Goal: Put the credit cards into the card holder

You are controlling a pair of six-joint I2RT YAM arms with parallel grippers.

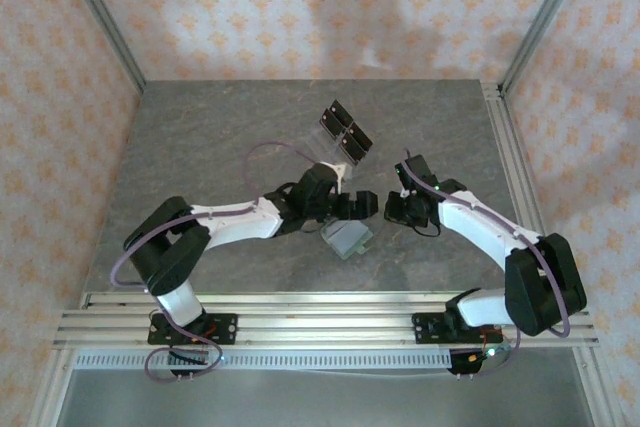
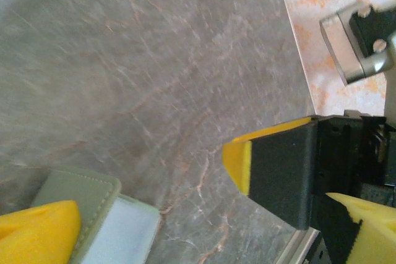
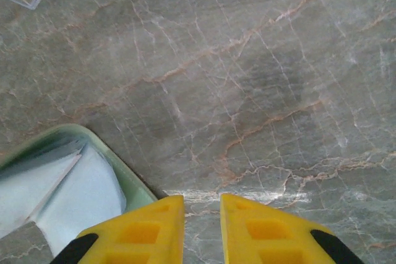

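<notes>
- Yellow-fingered, our right claw hovers narrowly parted, gripping nothing, over bare desk.
- Our left claw is fully released, with the card holder at lower left of its view.
- We judge the credit cards are still in the clear stand; next, ready the holder for them.
- Upper centre, the clear stand sits well apart; the claws crowd each other.

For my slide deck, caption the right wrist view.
Right gripper, narrowly parted and empty, beside the card holder showing pale sleeves.

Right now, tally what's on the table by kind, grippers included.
card holder: 1
clear stand: 1
grippers: 2 (left gripper, right gripper)
credit cards: at least 1, exact count hidden
Total: at least 5
</notes>
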